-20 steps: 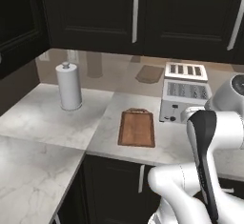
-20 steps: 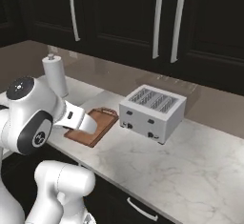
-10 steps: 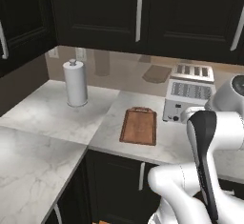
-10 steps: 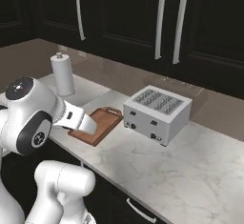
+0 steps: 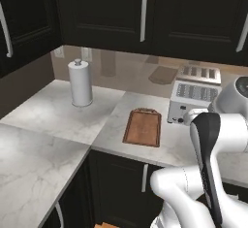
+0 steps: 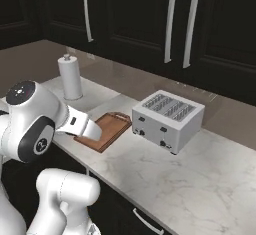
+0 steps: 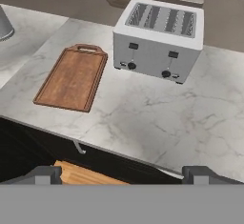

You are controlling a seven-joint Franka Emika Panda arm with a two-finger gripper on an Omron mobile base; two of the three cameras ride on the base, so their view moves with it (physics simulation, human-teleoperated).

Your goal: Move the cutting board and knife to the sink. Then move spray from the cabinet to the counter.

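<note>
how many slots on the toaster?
4. They lie side by side across the top of the toaster, which stands on the counter beside the cutting board.

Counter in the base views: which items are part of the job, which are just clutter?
Job:
- cutting board, flat on the counter

Clutter:
- toaster, beside the board
- paper-towel roll, upright near the corner

Knife, sink and spray aren't visible here.

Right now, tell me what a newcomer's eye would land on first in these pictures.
The flat reddish-brown wooden cutting board lies alone on the white-grey veined marble counter, its loop handle toward the wall. Beside it stands a boxy silver four-slot toaster, apart from the board. A tall white paper-towel roll stands further along the counter, under near-black cabinet doors.
</note>
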